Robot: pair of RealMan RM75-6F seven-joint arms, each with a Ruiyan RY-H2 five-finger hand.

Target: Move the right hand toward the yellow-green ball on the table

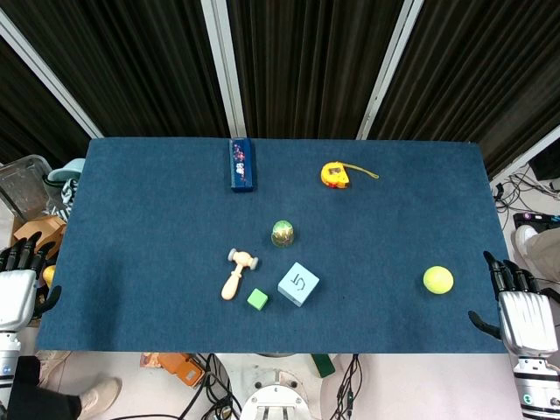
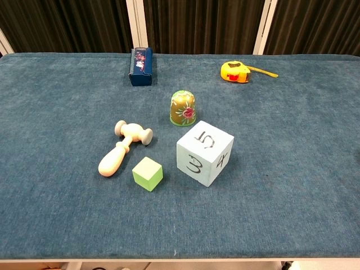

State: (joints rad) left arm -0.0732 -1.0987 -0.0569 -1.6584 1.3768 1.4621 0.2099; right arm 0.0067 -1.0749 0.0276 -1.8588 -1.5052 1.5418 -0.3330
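Observation:
The yellow-green ball (image 1: 437,280) lies on the blue table (image 1: 157,219) near its right front corner, seen only in the head view. My right hand (image 1: 522,311) hangs just off the table's right edge, a short way right of the ball and slightly nearer the front, fingers apart and holding nothing. My left hand (image 1: 17,289) sits off the left edge, fingers apart and empty. Neither hand shows in the chest view.
Mid-table lie a wooden mallet (image 1: 236,272), a small green cube (image 1: 257,299), a pale blue numbered cube (image 1: 298,283) and a painted egg-shaped doll (image 1: 283,233). Farther back are a dark blue box (image 1: 242,164) and a yellow tape measure (image 1: 336,175).

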